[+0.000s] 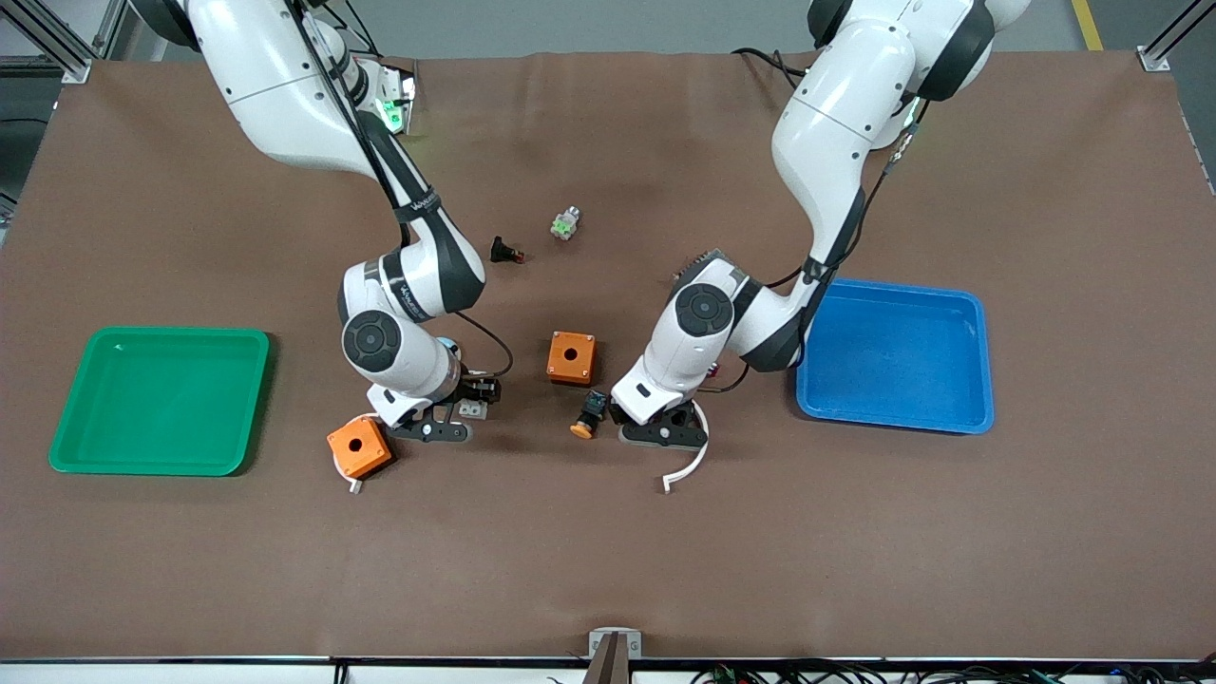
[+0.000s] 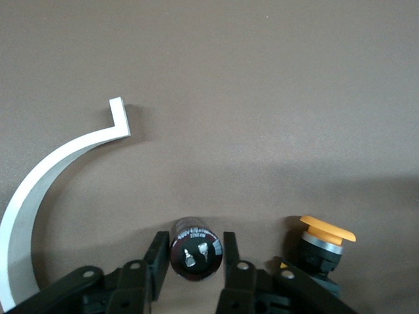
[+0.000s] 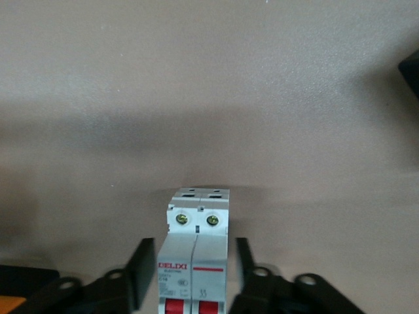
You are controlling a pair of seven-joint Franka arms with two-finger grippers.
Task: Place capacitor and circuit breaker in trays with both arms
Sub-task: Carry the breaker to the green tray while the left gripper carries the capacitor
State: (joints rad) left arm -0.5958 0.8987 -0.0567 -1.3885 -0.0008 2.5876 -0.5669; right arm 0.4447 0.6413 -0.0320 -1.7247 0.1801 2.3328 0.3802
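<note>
Black-fingered left gripper (image 2: 194,265) brackets the short black cylindrical capacitor (image 2: 196,248), bottom centre, jaws spread, not clamped.
Right gripper (image 3: 194,271) likewise straddles the white rectangular circuit breaker (image 3: 196,252), unclamped.

Brown table (image 1: 608,570) carries 2 trays (image 1: 160,399) and small parts (image 1: 571,357).

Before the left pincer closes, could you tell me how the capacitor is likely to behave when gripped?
The capacitor is a short round cylinder, so it may roll or squirt out if the left pincer closes off-centre. Its glossy sleeve looks slippery. It seems rigid and probably light, so a moderate squeeze should hold it.
</note>
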